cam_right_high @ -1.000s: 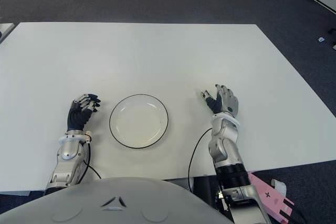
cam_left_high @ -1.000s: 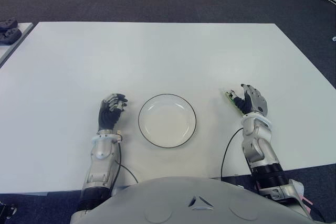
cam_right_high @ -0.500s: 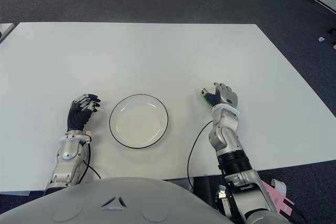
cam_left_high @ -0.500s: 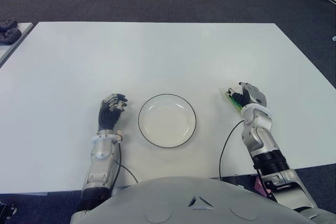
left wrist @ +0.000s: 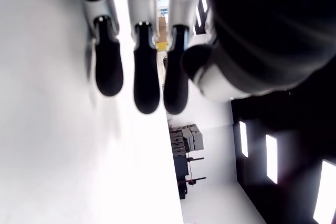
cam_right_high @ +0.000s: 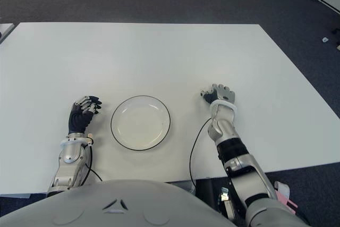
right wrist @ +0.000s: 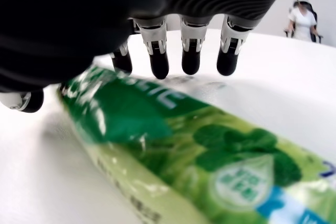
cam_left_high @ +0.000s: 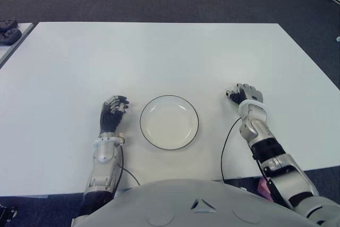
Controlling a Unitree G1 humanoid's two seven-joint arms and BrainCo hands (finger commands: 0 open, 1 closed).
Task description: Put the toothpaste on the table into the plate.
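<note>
Green toothpaste (right wrist: 173,145) lies lengthwise under the right hand (cam_left_high: 243,95) — fingers (right wrist: 190,61) arched over it, not clamped; plate (cam_left_high: 194,111) sits leftward.

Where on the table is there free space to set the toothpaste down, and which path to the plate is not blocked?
The plate is bare inside. The table is bare beyond both hands, and the strip between the plate and the right hand is free to cross. It is crowded only at the right hand, arched over the toothpaste, and at the left hand left of the plate.
</note>
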